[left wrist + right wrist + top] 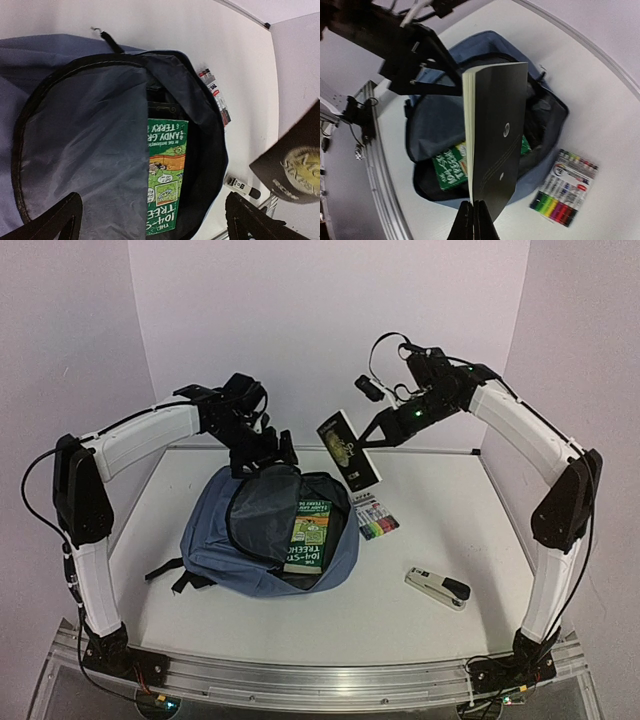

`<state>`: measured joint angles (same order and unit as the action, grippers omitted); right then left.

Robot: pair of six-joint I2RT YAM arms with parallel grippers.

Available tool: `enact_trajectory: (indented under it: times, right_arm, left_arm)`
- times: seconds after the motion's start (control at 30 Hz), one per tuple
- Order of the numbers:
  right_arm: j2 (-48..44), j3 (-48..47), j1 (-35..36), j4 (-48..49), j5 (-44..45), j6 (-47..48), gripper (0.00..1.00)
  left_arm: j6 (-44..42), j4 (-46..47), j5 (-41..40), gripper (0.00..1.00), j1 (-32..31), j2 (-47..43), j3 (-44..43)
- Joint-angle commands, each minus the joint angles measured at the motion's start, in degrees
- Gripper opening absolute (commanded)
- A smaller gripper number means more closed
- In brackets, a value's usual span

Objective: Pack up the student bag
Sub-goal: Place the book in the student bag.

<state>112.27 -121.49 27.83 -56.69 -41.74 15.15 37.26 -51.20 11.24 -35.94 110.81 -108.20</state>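
Note:
The student bag (215, 540) lies in the middle of the table, a slate-blue backpack with its main compartment unzipped and dark grey lining (85, 135) showing. A green paperback (309, 535) lies inside the opening. My left gripper (264, 454) hovers over the bag's far rim, its fingers (55, 220) spread wide and open. My right gripper (475, 220) is shut on the right edge of a black book (497, 130). The black book (350, 450) hangs tilted in the air above the bag's right side.
A pack of coloured markers (377, 518) lies on the table just right of the bag. A grey and black stapler (437, 587) sits nearer the front right. White walls close the table at the back and both sides.

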Motion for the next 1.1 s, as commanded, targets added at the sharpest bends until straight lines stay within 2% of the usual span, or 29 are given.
enact_trajectory:
  times: [0.0,0.23,0.47,0.63,0.83,1.07]
  right_arm:
    - [0.0,0.1,2.3,7.8,-8.6,-12.1,0.00]
    - [1.8,9.8,5.7,22.6,-15.8,-27.6,0.00]
    - [3.4,14.6,6.3,31.3,-18.1,-35.1,0.00]
    - [3.3,18.2,6.5,35.2,-18.1,-37.8,0.00]
    - [3.0,21.2,6.5,37.6,-17.6,-39.5,0.00]
    - [2.6,22.9,6.4,37.9,-16.8,-39.2,0.00]
  left_arm:
    - [3.8,2.9,-1.3,1.00,1.6,-7.7,4.2]
    - [6.7,-4.4,-8.4,1.00,2.9,-10.7,7.8]
    - [7.5,-8.0,-6.9,1.00,7.0,-13.4,15.3]
    - [6.2,-4.8,-4.2,1.00,10.0,-13.4,19.8]
    - [2.0,3.1,3.0,0.99,11.4,-11.7,22.5]
    - [-0.8,7.0,9.1,0.92,11.4,-7.7,22.1]
